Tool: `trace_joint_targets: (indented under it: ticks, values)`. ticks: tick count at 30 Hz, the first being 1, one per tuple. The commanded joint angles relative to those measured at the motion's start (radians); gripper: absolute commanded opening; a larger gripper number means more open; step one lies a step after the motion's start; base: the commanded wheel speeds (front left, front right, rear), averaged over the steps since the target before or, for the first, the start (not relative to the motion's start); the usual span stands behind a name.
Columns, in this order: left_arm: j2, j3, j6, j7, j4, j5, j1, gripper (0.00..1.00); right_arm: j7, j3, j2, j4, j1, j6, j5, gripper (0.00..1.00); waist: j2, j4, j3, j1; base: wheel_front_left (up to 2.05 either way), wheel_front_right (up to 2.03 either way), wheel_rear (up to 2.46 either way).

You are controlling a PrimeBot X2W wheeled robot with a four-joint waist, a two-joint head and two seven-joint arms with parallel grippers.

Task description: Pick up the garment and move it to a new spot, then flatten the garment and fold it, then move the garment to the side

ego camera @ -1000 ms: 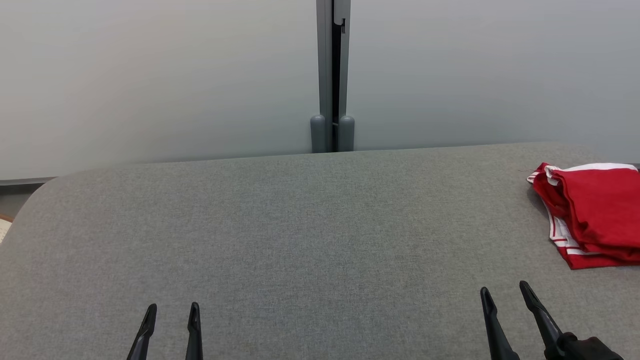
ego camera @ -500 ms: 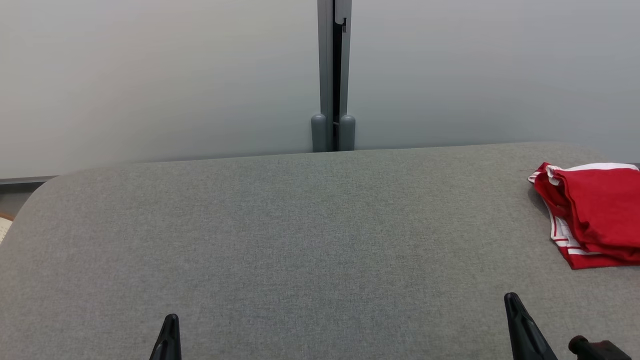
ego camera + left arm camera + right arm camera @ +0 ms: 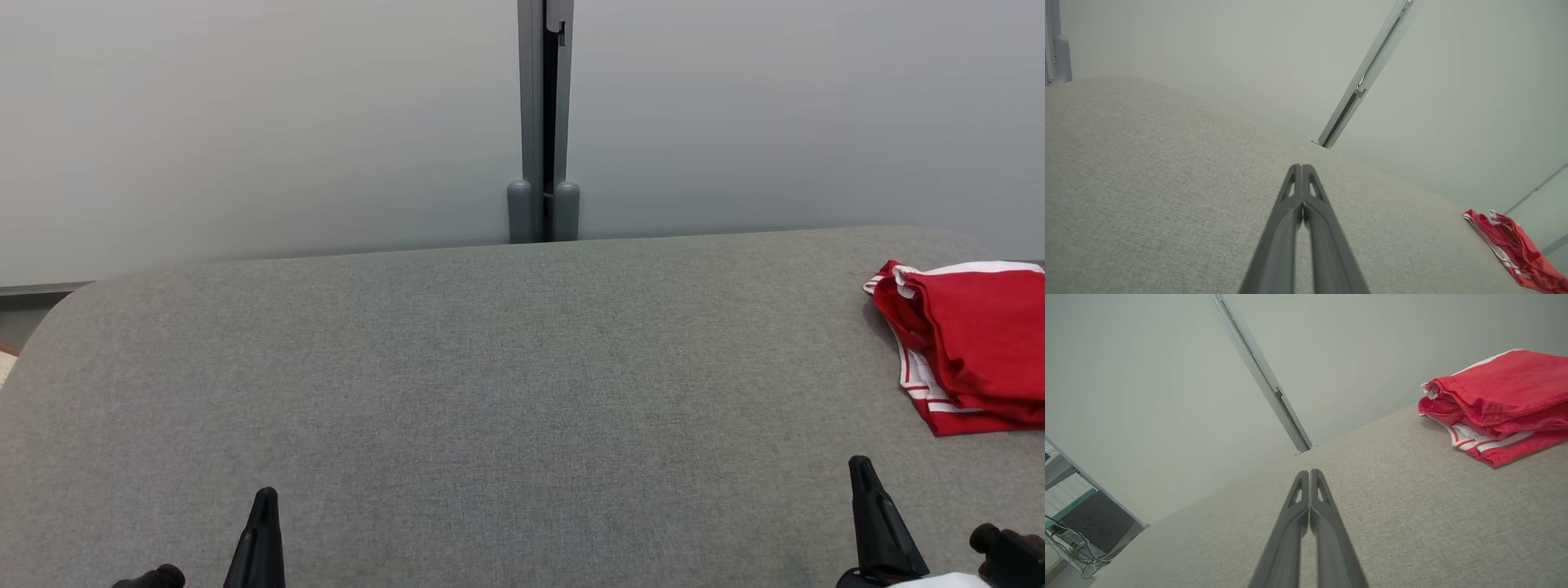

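Left pincer (image 3: 264, 500) and right pincer (image 3: 860, 469): matte black, long tapering fingers (image 3: 1280, 245) with triangular cut-outs near the tips.

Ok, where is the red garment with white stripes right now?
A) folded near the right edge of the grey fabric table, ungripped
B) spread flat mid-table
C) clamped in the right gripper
A: the red garment with white stripes lies folded near the right edge of the grey fabric table, clear of the shut right gripper.

The folded red, white-striped cloth garment (image 3: 971, 343) lay on the grey fabric-covered table (image 3: 490, 367), ahead and right of the right gripper (image 3: 864, 478), well apart from the left gripper (image 3: 264, 502); a grey metal post (image 3: 544, 122) stood beyond both, behind the table
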Motion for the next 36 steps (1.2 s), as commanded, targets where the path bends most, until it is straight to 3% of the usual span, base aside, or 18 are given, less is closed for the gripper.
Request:
trace_joint_targets:
  ticks: [1, 36]
  values:
    - [0.012, 0.008, -0.01, 0.007, -0.005, -0.05, -0.038, 0.0, 0.01, -0.011, -0.006, -0.01, -0.032, 0.0, 0.05, 0.0, 0.0, 0.0, 0.001, 0.0, 0.0, 0.0, 0.0]
    - [0.026, 0.051, -0.063, 0.114, 0.07, -0.531, -0.166, 0.0, 0.122, -0.081, 0.003, 0.026, -0.122, 0.0, 0.523, 0.0, 0.0, -0.003, 0.027, 0.0, 0.0, 0.0, 0.0]
